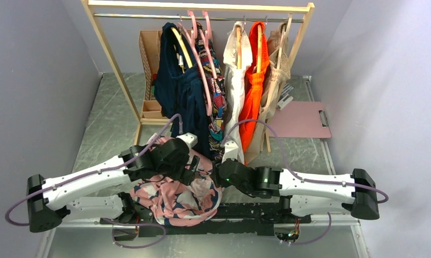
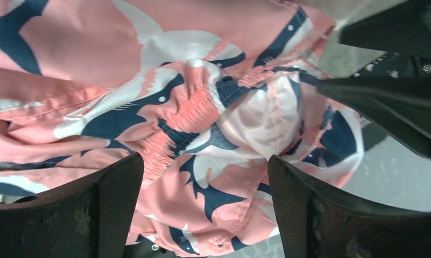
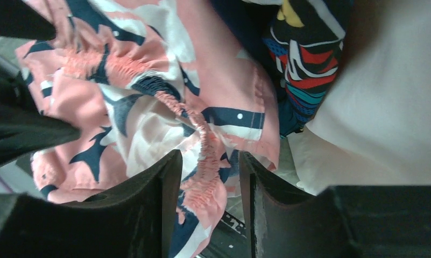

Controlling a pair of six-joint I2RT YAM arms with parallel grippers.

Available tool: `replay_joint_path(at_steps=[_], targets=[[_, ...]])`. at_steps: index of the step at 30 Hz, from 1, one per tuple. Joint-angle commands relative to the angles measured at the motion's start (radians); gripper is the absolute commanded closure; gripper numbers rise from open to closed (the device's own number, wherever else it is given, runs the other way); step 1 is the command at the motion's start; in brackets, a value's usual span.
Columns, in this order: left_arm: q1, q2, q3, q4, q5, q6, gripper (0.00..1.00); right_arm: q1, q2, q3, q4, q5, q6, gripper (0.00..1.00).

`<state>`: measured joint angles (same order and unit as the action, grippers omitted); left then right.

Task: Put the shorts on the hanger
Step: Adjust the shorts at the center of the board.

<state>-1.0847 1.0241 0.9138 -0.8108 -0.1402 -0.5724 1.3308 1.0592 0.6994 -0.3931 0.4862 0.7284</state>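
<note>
Overhead, the loose pink fabric shorts with navy and white shark print [image 1: 172, 196] lie in a crumpled heap at the near edge of the grey marbled table [image 1: 105, 118], between the two arms and over their bases. The left gripper [image 1: 194, 173] and the right gripper [image 1: 221, 174] meet above the heap's far right part, too hidden here to judge their jaws. Behind them stands a pale wooden clothes rack [image 1: 202, 6]. The large pale-pink plastic hanger [image 1: 201, 67] hangs from its rail with its curved hook, beside a navy garment [image 1: 175, 91] and well apart from the shorts. A bright orange garment [image 1: 256, 80] hangs further right, and a dusty-pink clipboard [image 1: 302, 119] lies on the table beyond.

From the left wrist, the left gripper [image 2: 202, 161] stands wide open, its dark fingers [image 2: 94, 209] apart over the shorts [image 2: 164, 48]. The gathered elastic waistband [image 2: 186, 118] runs slantwise beyond them, ungripped.

From the right wrist, the right gripper [image 3: 209, 157] is half closed, and the shorts' waistband [image 3: 205, 145] runs into the narrow gap between its fingers [image 3: 148, 209]. Whether they pinch it cannot be told. A navy, red and teal patterned garment [image 3: 304, 59] hangs just past the shorts [image 3: 148, 64], with pale fabric [image 3: 385, 107] to its right.
</note>
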Motion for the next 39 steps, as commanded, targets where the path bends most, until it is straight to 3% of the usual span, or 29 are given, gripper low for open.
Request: replay_joint_path(at_steps=[1, 10, 16, 23, 26, 31, 32, 33, 39], targets=[[-0.045, 0.059, 0.085, -0.129, -0.217, -0.055, 0.09, -0.005, -0.059, 0.0, 0.028, -0.077, -0.08, 0.52], [-0.047, 0.241, 0.112, -0.125, -0.224, 0.011, 0.05, -0.005, -0.204, -0.039, 0.026, -0.179, -0.151, 0.45], [-0.046, 0.282, 0.095, -0.068, -0.178, 0.07, 0.05, -0.005, -0.291, -0.058, 0.022, -0.196, -0.177, 0.44], [-0.044, 0.374, 0.105, -0.077, -0.241, 0.077, 0.09, -0.006, -0.292, -0.06, 0.024, -0.21, -0.186, 0.44], [-0.041, 0.432, 0.119, -0.108, -0.297, 0.055, 0.26, -0.004, -0.289, -0.055, 0.024, -0.218, -0.189, 0.44], [-0.032, 0.422, 0.141, -0.167, -0.401, -0.003, 0.74, -0.005, -0.302, -0.051, 0.006, -0.228, -0.188, 0.44], [-0.031, 0.406, 0.152, -0.196, -0.435, -0.03, 0.88, -0.005, -0.304, -0.052, 0.003, -0.233, -0.188, 0.44], [-0.03, 0.386, 0.168, -0.238, -0.479, -0.074, 0.92, -0.005, -0.306, -0.05, 0.001, -0.236, -0.189, 0.44], [-0.023, 0.17, 0.3, -0.395, -0.546, -0.236, 0.93, -0.004, -0.26, 0.003, -0.03, -0.279, -0.189, 0.44]])
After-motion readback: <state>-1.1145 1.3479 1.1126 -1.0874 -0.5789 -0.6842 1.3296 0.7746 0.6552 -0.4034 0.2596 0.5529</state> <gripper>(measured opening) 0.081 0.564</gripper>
